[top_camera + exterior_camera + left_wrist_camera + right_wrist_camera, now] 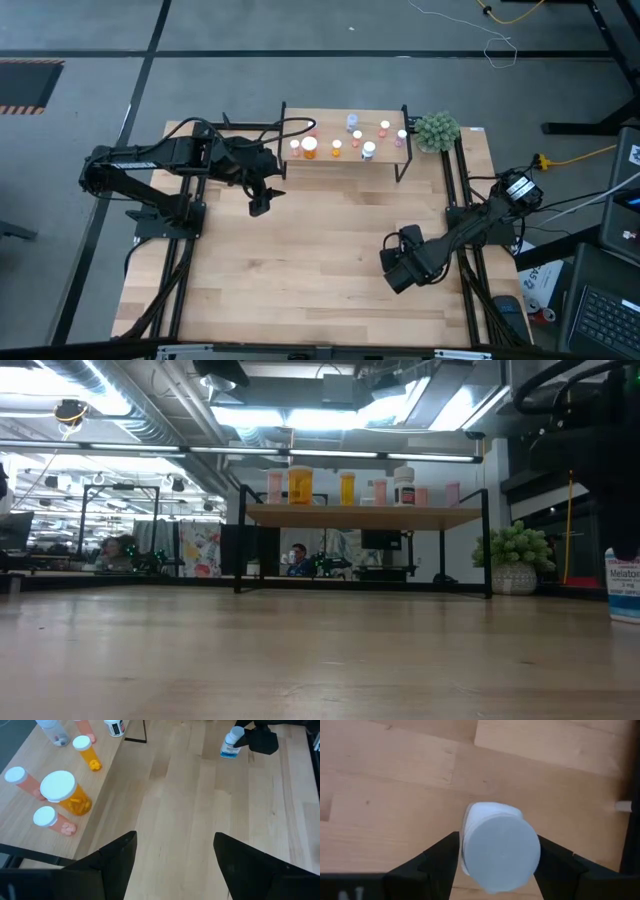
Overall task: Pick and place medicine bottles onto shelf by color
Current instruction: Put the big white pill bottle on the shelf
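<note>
A white-capped bottle with a blue label (497,852) stands on the table near its right side (623,588) (230,746). My right gripper (499,857) (398,268) points steeply down over it, open, one finger on each side of the cap. The shelf (345,152) (365,517) at the far edge carries several orange, pink and white bottles (65,795). My left gripper (170,860) (260,205) hangs open above the table near the shelf's left front, with nothing between its fingers. My right gripper's fingers (445,855) flank the bottle's white cap (500,845) from above. Whether they touch it I cannot tell. The bottle stands upright with its base on the table.
A green bushy plant (437,130) (515,550) stands at the shelf's right end. Black rails run along both sides of the table (300,260). Bare wood lies between the two arms. People and desks show in the room beyond.
</note>
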You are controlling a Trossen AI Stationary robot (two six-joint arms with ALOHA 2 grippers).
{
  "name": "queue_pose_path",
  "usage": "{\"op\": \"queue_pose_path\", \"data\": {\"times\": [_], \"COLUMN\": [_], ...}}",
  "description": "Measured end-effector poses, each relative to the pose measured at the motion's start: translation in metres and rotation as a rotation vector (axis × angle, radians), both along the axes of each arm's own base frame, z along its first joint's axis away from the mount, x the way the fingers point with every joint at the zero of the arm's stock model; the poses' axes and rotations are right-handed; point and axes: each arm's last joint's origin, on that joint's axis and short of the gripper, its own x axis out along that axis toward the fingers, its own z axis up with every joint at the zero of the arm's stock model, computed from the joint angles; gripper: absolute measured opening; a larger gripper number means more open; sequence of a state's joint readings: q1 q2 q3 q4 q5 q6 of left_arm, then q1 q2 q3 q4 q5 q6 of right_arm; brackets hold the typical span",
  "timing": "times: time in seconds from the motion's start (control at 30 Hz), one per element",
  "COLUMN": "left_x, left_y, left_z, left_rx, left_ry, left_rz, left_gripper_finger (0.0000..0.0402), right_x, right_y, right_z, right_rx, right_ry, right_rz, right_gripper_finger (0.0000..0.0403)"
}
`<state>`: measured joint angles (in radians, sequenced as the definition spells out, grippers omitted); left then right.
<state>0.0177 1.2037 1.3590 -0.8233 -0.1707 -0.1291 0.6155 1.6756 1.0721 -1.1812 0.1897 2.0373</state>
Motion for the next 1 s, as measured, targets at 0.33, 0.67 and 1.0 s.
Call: {"op": "queue_pose_path", "data": {"times": [0.33, 0.67, 1.0], "left_x": [0.000, 0.000, 0.000], "left_y": [0.000, 0.000, 0.000], "left_z": [0.000, 0.000, 0.000], "left_rx": [0.001, 0.001, 0.001], "left_ry": [0.000, 0.000, 0.000], "left_rz": [0.000, 0.000, 0.000], "left_gripper_finger": [0.0261, 0.0261, 0.0261], "right_x": [0.000, 0.011, 0.048], "right_y": [0.000, -0.004, -0.050], "right_z": [0.000, 0.044, 0.127], "right_rx": [-0.008, -0.165, -0.378], "right_ry": [0.003, -0.001, -0.064], "right_rz": [0.028, 0.149, 0.384], "right_gripper_finger": [0.0191, 0.0193, 0.0193]}}
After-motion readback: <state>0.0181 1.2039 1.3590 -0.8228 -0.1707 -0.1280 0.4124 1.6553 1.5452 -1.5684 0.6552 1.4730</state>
